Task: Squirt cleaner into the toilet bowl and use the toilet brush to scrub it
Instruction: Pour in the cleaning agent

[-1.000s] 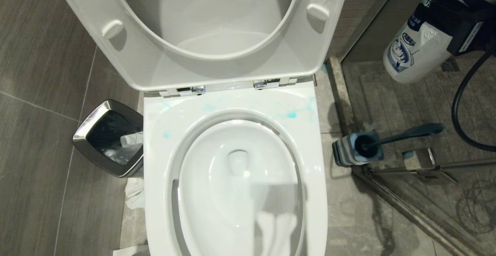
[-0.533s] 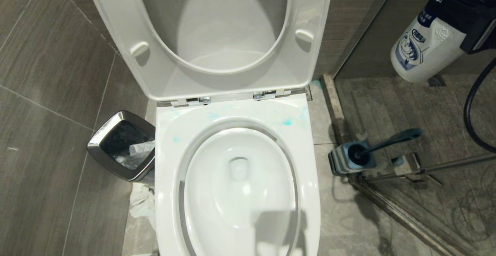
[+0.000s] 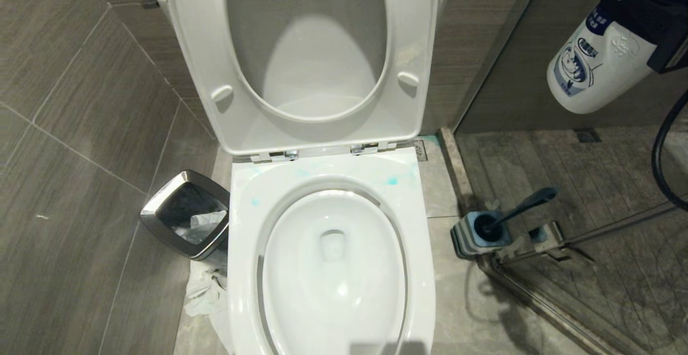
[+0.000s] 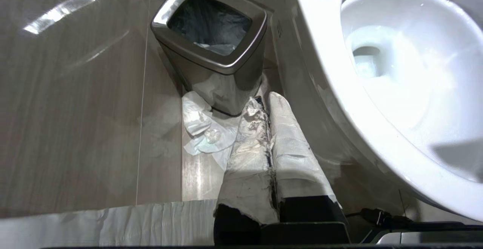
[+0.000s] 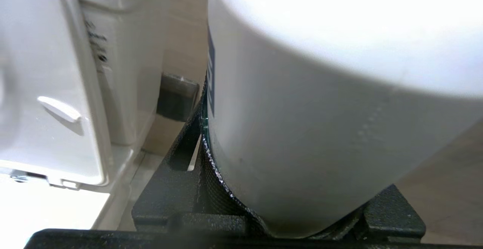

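Right gripper clamped on cleaner bottle, off to the toilet's right; left gripper shut, parked low

Cleaner white with blue label, tilted in the black jaws at upper right of head view; bottle body fills the right wrist view, cap not visible. Toilet bowl below and left of that gripper, seat and lid raised, blue smears on rim. Toilet brush in its holder on floor beneath the right gripper, right of bowl. Left gripper's 2 wrapped fingers pressed together, near bin and crumpled paper, bowl beside it
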